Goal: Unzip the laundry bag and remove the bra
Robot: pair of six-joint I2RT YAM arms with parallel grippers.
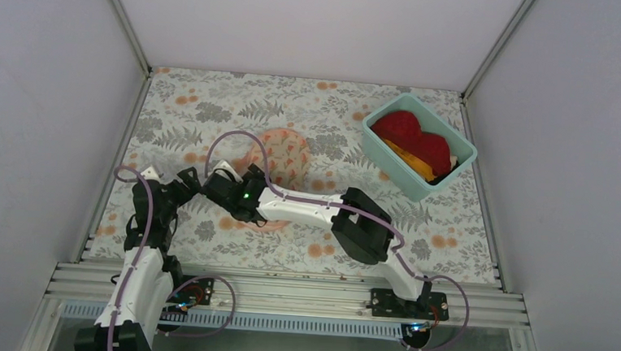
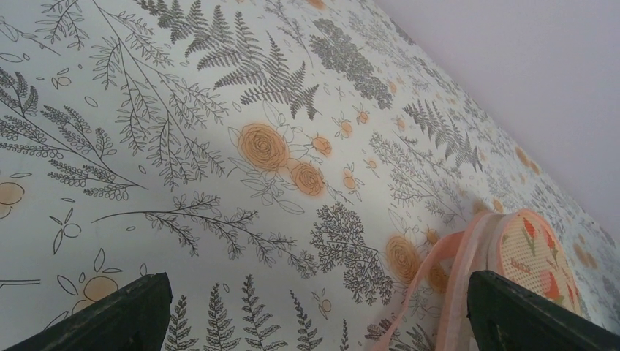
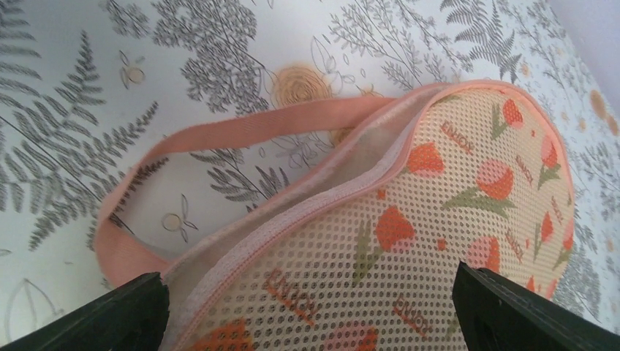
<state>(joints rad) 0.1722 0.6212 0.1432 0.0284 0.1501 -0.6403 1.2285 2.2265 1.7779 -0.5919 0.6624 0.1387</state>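
The laundry bag is a peach mesh pouch with a red-orange flower print. It lies on the floral cloth at the table's middle, its near half hidden under my right arm. In the right wrist view the bag fills the lower right. Its closed edge zipper and pink strap loop show. My right gripper is open just above the mesh beside the zipper. My left gripper is open over bare cloth, with the bag's edge by its right finger. The bra is in the tub.
A teal tub stands at the back right and holds the red bra and an orange cloth. Grey walls close in the table on three sides. Both grippers sit close together left of centre.
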